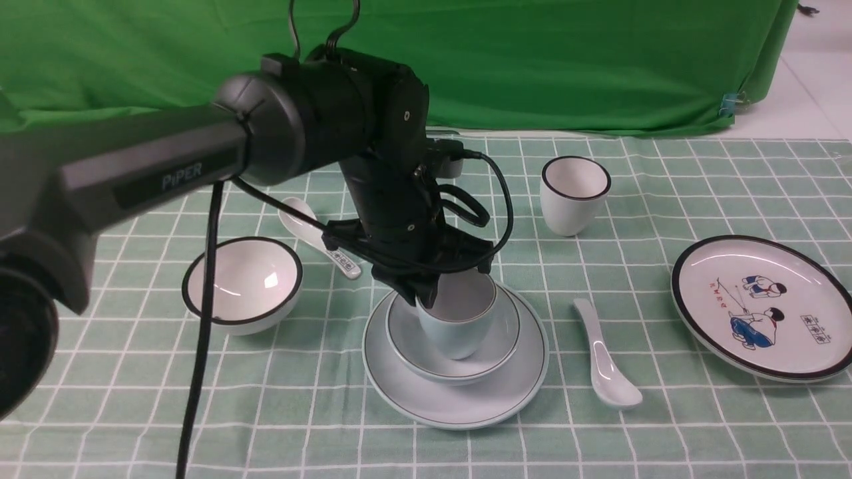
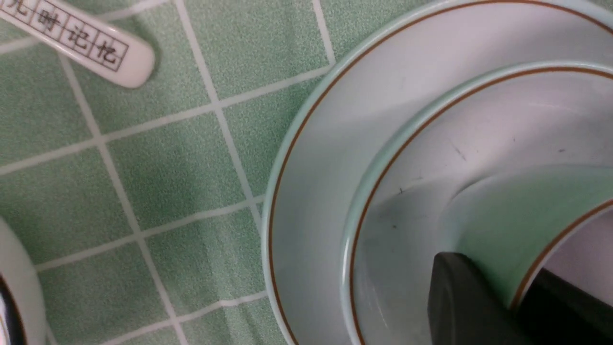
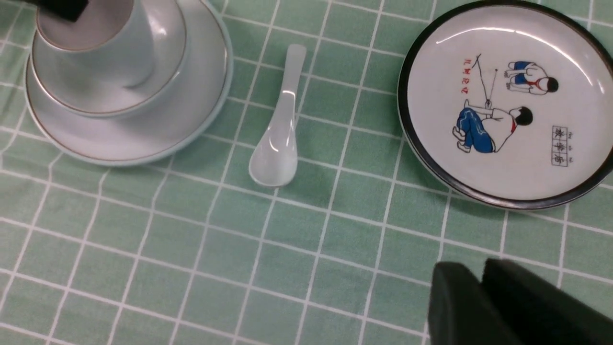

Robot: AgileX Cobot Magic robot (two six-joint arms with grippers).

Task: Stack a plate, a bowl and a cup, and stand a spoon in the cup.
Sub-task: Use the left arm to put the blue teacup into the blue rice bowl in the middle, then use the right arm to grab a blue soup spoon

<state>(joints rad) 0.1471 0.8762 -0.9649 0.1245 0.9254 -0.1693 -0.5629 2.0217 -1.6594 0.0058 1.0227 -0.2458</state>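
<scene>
The pale plate (image 1: 459,402) lies at the table's middle with the shallow bowl (image 1: 509,332) on it and the pale blue cup (image 1: 459,329) upright in the bowl. My left gripper (image 1: 426,299) is shut on the cup's wall at the rim, one finger inside and one outside. The left wrist view shows this grip (image 2: 507,287) on the cup (image 2: 517,215), over the bowl (image 2: 431,158) and plate (image 2: 325,158). The plain white spoon (image 1: 602,356) lies on the cloth right of the plate, also in the right wrist view (image 3: 280,129). My right gripper (image 3: 479,273) is part open and empty above the cloth.
A black-rimmed white bowl (image 1: 243,283) and a spoon with a patterned handle (image 1: 319,236) lie left of the stack. A black-rimmed white cup (image 1: 576,193) stands behind it. A cartoon plate (image 1: 765,306) lies at the right. A green backdrop hangs behind.
</scene>
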